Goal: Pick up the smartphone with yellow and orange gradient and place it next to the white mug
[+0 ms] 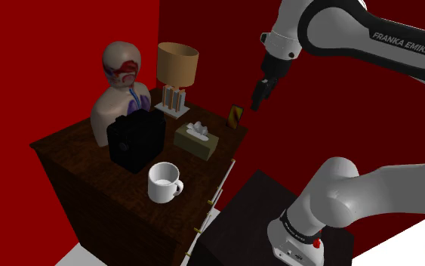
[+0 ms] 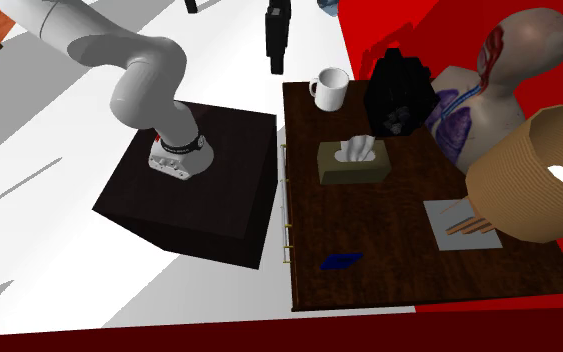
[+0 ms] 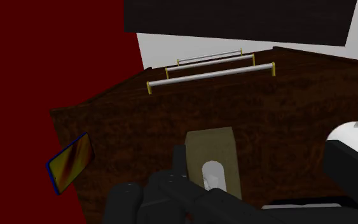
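Hovering high on our side of the table, our hand (image 1: 257,97) hangs well away from the smartphone (image 1: 236,115) — whether clenched or released, we cannot tell. We see the smartphone near the edge, well apart from the white mug (image 1: 164,183) — a tissue box (image 1: 196,140) between them.

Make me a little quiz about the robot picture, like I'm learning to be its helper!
1. True or false: the phone lies right against the mug.
2. What stands between the phone and the mug? A) a banana B) a tissue box C) a teddy
3. Is the claw touching the phone, yes or no?
Key: 1 false; 2 B; 3 no, it hangs in the air.
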Robot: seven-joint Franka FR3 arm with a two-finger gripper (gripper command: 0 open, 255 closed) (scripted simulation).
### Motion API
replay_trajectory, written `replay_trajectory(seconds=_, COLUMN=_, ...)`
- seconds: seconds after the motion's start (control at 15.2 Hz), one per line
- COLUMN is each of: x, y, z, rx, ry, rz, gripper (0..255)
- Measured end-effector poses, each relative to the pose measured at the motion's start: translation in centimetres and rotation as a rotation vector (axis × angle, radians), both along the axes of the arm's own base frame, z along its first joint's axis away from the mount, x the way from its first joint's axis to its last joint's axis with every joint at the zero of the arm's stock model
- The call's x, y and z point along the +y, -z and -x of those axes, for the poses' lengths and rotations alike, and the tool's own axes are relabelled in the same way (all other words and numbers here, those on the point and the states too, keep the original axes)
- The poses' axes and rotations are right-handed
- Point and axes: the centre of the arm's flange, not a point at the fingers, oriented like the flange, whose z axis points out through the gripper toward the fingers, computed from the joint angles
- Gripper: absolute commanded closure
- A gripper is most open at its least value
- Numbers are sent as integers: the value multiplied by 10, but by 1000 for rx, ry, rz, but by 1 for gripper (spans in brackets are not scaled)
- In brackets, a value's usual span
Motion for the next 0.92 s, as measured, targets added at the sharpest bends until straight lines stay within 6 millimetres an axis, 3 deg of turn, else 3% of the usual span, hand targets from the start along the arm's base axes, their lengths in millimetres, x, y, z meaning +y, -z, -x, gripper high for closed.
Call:
replay_trajectory(seconds=0.2, x=-12, y=7, z=-6, rx=6, ry=-4, rz=-4, gripper=0)
replay_trajectory(seconds=0.92, x=-129, y=71, z=-73, rx=59, ry=-39, rz=-40, gripper=0)
